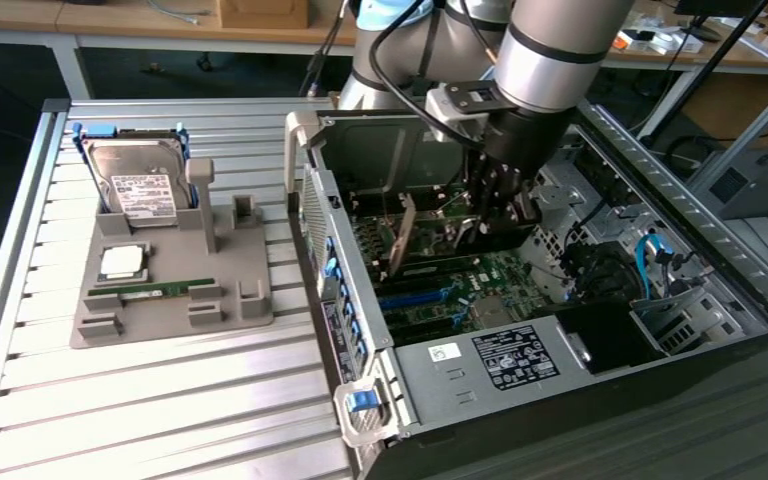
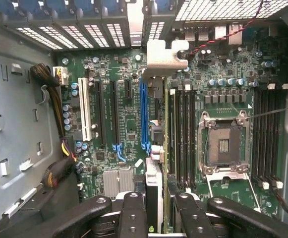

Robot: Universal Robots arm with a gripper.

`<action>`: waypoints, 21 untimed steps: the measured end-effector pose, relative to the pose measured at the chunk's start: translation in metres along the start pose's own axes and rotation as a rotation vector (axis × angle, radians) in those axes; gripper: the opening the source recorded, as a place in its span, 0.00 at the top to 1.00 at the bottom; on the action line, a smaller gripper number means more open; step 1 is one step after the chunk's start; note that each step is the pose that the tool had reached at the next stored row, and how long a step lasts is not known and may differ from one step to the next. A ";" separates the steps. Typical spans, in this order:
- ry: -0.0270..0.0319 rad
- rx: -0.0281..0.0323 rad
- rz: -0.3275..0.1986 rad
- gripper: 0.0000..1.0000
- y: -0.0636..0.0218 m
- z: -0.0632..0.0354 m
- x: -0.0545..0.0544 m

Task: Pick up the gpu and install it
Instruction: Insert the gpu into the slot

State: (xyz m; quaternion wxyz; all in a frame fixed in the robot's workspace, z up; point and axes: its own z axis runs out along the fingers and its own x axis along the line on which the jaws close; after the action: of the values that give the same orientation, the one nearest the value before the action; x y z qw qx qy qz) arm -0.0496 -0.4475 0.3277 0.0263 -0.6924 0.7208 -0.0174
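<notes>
In the exterior view the arm reached down into the open computer case (image 1: 704, 330) lying on the slatted bench (image 1: 157, 400). The gripper (image 1: 498, 215) sat low over the motherboard (image 1: 491, 285), and the gpu (image 1: 404, 245) stood on edge beneath it, its metal bracket toward the case's rear wall. The fingers were closed on the gpu's upper edge, at a middling spread. On the exterior view's left, well apart from the case, a grey parts holder (image 1: 171, 300) carried a hard drive (image 1: 137, 185), a processor (image 1: 121, 262) and a memory stick (image 1: 151, 288).

In the wrist view the dark fingers (image 2: 131, 213) gripped the gpu (image 2: 153, 183) from both sides, seen edge-on and running away toward its silver bracket (image 2: 164, 57) at the slotted rear panel (image 2: 104, 25). The card lay just beside the blue expansion slot (image 2: 144, 116), between it and the memory slots (image 2: 183, 134); whether its edge connector had already entered a slot could not be told. The empty processor socket (image 2: 223, 144) sat further off.

In my judgement the main risk was misalignment: if the card sat slightly off the slot line or tilted, pressing down could jam its contacts against the slot wall or the board. The bracket could also catch on the rear panel and hold one end up. A narrow hold on the thin edge could let the card pivot.
</notes>
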 end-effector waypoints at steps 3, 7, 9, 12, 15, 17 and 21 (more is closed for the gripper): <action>0.0000 0.0000 0.000 0.73 0.0025 0.0009 0.001; 0.0000 0.0000 0.000 0.73 0.0061 0.0020 0.003; 0.0001 0.0000 0.000 0.73 0.0077 0.0026 0.003; 0.0000 0.0000 0.000 0.73 0.0116 0.0046 0.003; 0.0001 0.0000 0.000 0.73 0.0157 0.0066 0.004; 0.0001 0.0000 0.000 0.73 0.0168 0.0078 0.004; 0.0000 0.0000 0.000 0.73 0.0188 0.0107 0.004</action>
State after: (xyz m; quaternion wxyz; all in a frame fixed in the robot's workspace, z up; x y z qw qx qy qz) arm -0.0678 -0.4504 0.3158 0.0263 -0.6924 0.7208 -0.0174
